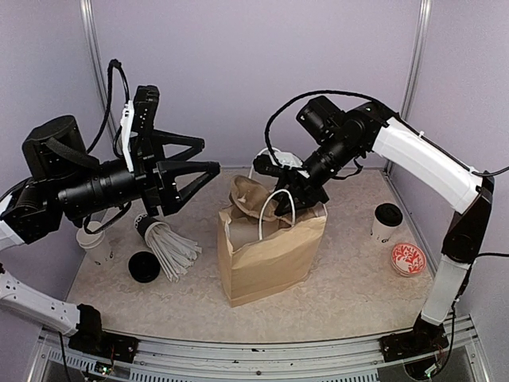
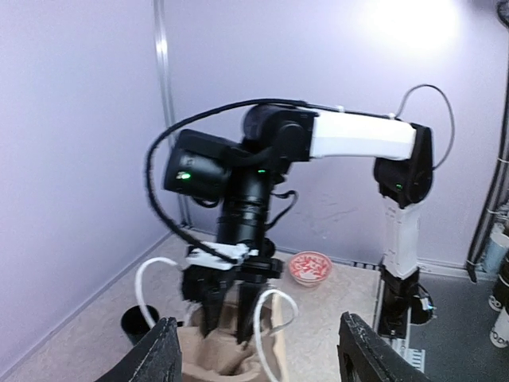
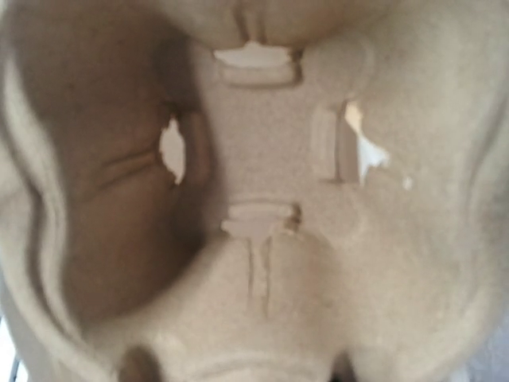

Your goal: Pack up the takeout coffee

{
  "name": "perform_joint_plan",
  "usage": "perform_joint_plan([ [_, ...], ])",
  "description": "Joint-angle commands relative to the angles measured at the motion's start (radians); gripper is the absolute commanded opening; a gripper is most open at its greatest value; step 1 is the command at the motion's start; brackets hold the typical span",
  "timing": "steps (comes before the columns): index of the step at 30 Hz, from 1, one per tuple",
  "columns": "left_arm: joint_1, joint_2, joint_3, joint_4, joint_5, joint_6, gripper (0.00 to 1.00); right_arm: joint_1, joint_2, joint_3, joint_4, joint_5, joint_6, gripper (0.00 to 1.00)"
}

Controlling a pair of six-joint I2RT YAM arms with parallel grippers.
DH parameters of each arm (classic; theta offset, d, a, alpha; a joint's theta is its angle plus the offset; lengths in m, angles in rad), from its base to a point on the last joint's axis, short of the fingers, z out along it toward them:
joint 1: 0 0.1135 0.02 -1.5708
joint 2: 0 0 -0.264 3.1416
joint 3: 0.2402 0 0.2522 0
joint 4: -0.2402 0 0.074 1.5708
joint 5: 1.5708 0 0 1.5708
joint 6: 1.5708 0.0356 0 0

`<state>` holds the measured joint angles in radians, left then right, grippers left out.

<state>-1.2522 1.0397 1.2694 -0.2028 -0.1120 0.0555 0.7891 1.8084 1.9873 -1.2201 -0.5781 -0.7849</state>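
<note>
**Pulp in hand, nothing packed yet**

Seemingly clenched on the moulded-pulp cup carrier [image 1: 248, 195] in the paper bag [image 1: 266, 255]: right gripper [image 1: 286, 191]. Spread wide, empty, raised at left: left gripper [image 1: 208, 156]. Upright, right of the bag, nearer the right arm: lidded takeout coffee cup [image 1: 386, 221].

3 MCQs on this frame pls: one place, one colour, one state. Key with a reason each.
1. Where is the lidded white cup relative to the paper bag? A inside it; B on the table to its right; C on top of it.
2. Colour of the bag's handles? A red; B black; C white.
3. Left claw? A open, empty; B shut on a cup; C shut on a handle.
Key: 1 B, it stands upright on the table; 2 C, both loops are white; 3 A, spread wide in the air, nothing in it.
</note>
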Motion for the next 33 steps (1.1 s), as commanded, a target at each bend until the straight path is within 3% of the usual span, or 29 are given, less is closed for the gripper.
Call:
perform_joint_plan([
  [1, 0.133, -0.056, -0.104, 0.084, -0.021, -0.005, 0.66, 0.021, 0.009, 0.002, -0.048, 0.087, -0.013, 0.19],
  [6, 0.314, -0.100, -0.184, 0.142, 0.105, -0.063, 0.66, 0.047, -0.010, -0.027, -0.060, 0.164, -0.037, 0.18],
  [12, 0.444, -0.037, -0.185, 0.095, 0.077, -0.227, 0.66, 0.048, -0.037, -0.025, -0.035, 0.167, -0.050, 0.17],
  [20, 0.463, 0.065, -0.193, 0.036, 0.307, -0.361, 0.66, 0.048, -0.063, -0.025, -0.030, 0.111, -0.056, 0.19],
  [33, 0.374, 0.196, -0.140, -0.116, 0.280, -0.427, 0.66, 0.049, -0.088, -0.008, -0.041, 0.085, -0.058, 0.19],
])
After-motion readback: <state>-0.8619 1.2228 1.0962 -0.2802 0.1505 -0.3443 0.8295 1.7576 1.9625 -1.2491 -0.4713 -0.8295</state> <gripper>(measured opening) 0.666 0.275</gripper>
